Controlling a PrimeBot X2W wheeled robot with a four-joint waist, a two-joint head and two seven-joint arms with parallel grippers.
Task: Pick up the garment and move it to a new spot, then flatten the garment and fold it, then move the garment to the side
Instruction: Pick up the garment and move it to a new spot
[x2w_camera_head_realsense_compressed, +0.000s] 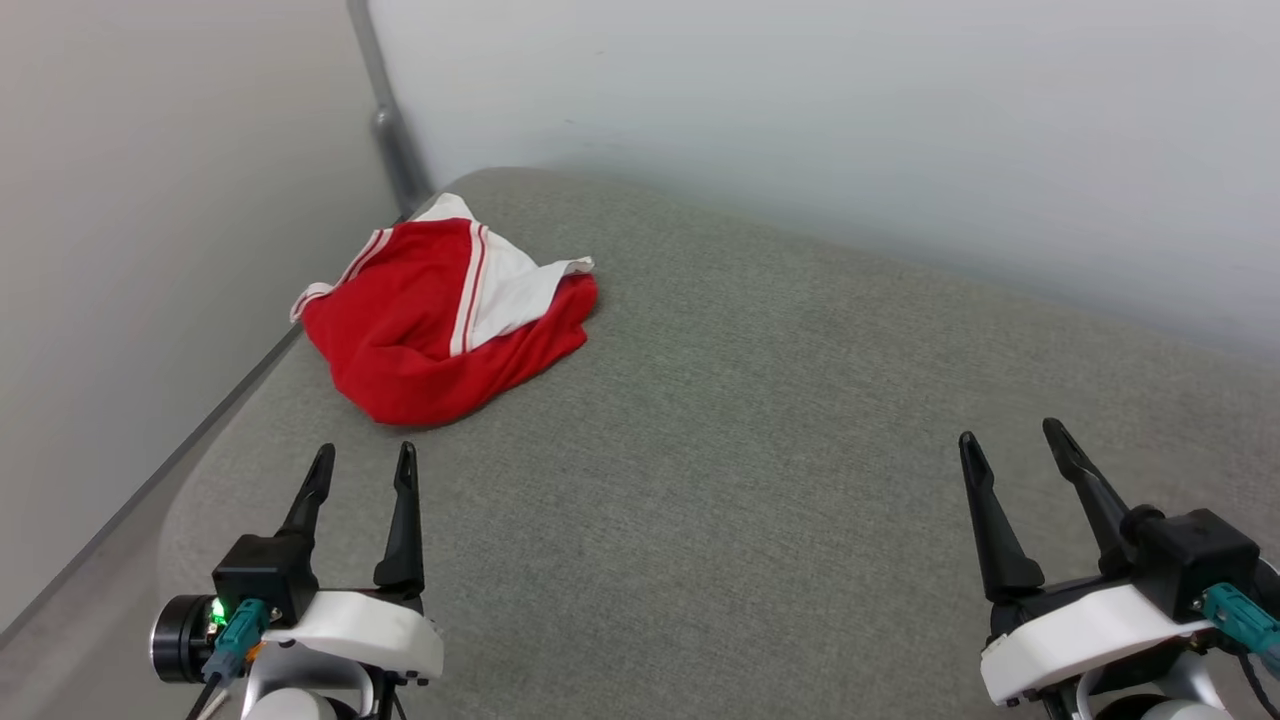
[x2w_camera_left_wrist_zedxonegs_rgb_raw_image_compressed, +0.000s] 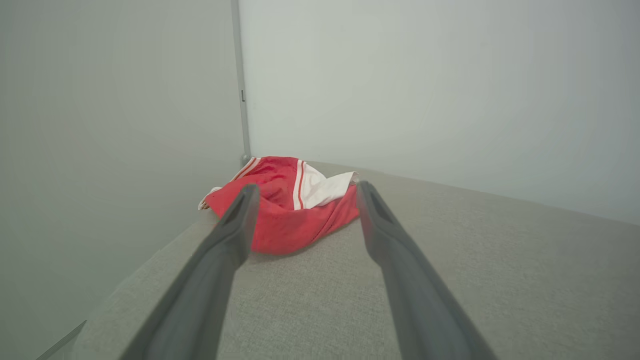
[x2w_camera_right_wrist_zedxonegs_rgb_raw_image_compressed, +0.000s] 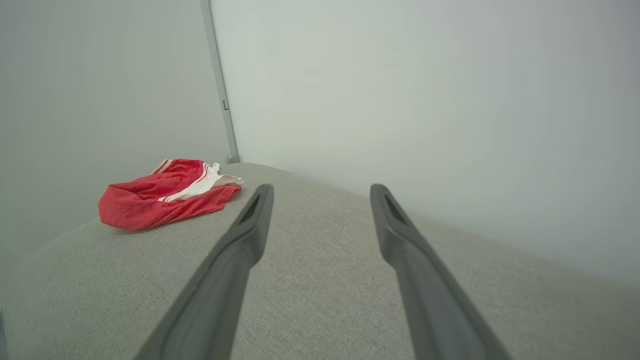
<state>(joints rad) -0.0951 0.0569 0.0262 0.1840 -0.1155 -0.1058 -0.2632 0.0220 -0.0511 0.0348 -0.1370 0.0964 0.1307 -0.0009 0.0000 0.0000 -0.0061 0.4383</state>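
Straight ahead of the left gripper (x2w_camera_head_realsense_compressed: 361, 468), jaws wide and empty, sits the garment (x2w_camera_head_realsense_compressed: 430, 335); right gripper (x2w_camera_head_realsense_compressed: 1013, 447), same state, is farther off.

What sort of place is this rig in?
Probably a lab test corner, not a home: a grey fabric pad set into bare pale walls, a metal post at their joint, one crumpled shirt on the pad.

One garment (x2w_camera_head_realsense_compressed: 440, 330), one grey padded surface (x2w_camera_head_realsense_compressed: 750, 450), one left pincer (x2w_camera_head_realsense_compressed: 365, 450), one right pincer (x2w_camera_head_realsense_compressed: 1010, 432), four dark fingers (x2w_camera_head_realsense_compressed: 403, 540).
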